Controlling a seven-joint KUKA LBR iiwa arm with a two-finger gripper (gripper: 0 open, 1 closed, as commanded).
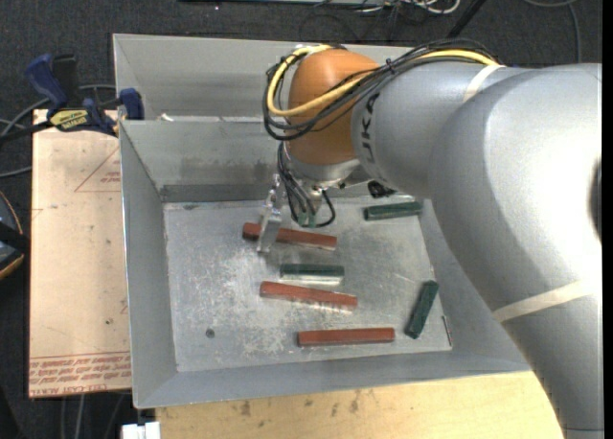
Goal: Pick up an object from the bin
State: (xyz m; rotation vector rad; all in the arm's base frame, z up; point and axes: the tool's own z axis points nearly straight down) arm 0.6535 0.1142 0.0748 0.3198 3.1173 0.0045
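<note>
Directly beneath the gripper lies the left end of the far red-brown bar, and the coming move turns on that relation. The bar lies flat on the floor of the grey metal bin, left of centre and toward the far side. Its long axis runs left to right, with the right end dipping slightly nearer. The gripper hangs below the orange wrist cover and crosses the bar close to that left end. A short stub of red-brown shows to the gripper's left, and most of the length stretches away to its right. How wide it stands I cannot tell, since its metal parts merge with the pale floor. Nor can I tell whether it touches the bar or has any hold on it. To my judgement a close across the bar's narrow width would suit, though a grip so far off the middle could let the long right part sag on lifting. The other things lie apart from it: a pale-edged dark green bar just nearer, a second red-brown bar nearer again, a third red-brown bar by the near wall, a slanted dark green bar at the right, and a far dark green bar at the far right
</note>
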